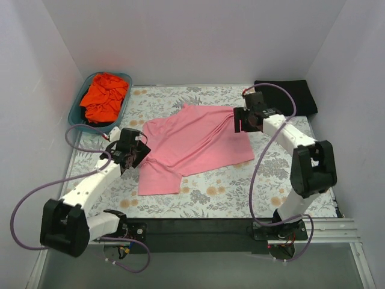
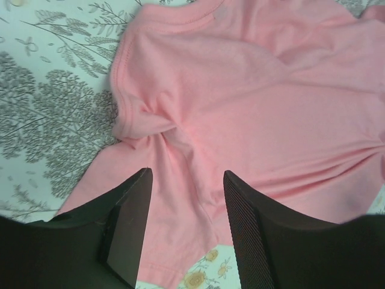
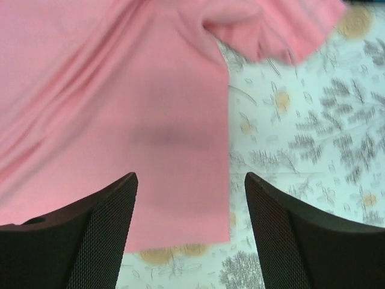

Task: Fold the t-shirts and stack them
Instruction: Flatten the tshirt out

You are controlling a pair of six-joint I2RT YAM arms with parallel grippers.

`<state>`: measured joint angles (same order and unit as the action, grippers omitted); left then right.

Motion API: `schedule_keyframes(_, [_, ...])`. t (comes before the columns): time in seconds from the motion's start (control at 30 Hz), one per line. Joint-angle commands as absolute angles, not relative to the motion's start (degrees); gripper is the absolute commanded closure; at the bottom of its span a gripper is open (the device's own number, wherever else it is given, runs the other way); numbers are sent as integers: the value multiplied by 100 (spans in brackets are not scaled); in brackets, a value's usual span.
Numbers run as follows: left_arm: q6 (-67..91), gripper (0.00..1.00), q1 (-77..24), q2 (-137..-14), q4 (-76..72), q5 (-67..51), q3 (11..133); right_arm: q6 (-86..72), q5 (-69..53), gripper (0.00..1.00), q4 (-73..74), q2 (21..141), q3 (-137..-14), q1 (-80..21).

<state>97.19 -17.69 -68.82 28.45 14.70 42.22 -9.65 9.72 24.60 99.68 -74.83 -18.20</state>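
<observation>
Spread across the middle of the floral table cover (image 1: 240,192): the light pink t-shirt (image 1: 192,144), lying skewed and wrinkled toward its far right corner. Left gripper (image 1: 133,152) right at the shirt's left edge in the top view, right gripper (image 1: 243,120) at the far right corner. Fingertips of both masked there by their own black housings.

From the left wrist: left gripper (image 2: 187,180) about half open, its 2 ribbed fingers (image 2: 129,223) set apart over a pinched fold in the pink t-shirt (image 2: 271,108). A stitched hem runs up the shirt's left side and is cut off by the top of the frame. Hovering over the cloth, not touching it.

From the right wrist: right gripper (image 3: 191,177) wide apart, straddling a straight edge of the pink t-shirt (image 3: 120,90), with floral table cover (image 3: 313,138) bare to the right. Slightly blurred. A darker smudge on the fabric between the fingers, shadow or stain unclear. No contact with the fabric here either.

Piled in the teal basket (image 1: 77,109) at the far left corner: the orange-red t-shirt (image 1: 105,96), crumpled and hiding the basket's inside. Something dark at the near rim, too small to name.

At the far right corner, close to the pink one: the black t-shirt (image 1: 289,93), only a flat dark shape, its folds and any print not to be made out.
</observation>
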Motion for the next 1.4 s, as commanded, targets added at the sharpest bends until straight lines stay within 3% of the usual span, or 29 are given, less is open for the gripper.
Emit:
schedule_keyframes(0.0, [9501,50,-1784,-6075,3787,1846,3973,-1362,1195,21,2672,9230,-6471,-1793])
schedule_keyframes(0.3, [9668,46,-1942,-5660,4307,1678,3401,-1758,730,29,2180,8191,-4852,-1740])
schedule_keyframes(0.8, [9607,46,-1960,-6222,4105,1617,3252,-1793,791,37,1609,8736,-4834,-1477])
schedule_keyframes(1.13, [9553,55,-2153,-6706,3973,1389,3191,-1793,571,38,1398,8772,-4720,-1354])
schedule_keyframes(1.27, [9738,64,-2259,-6776,3946,1398,3085,-1802,519,38,1345,8763,-4676,-1345])
schedule_keyframes(1.37, [9914,78,-2347,-6811,3885,1380,2918,-1810,492,38,1283,8771,-4641,-1336])
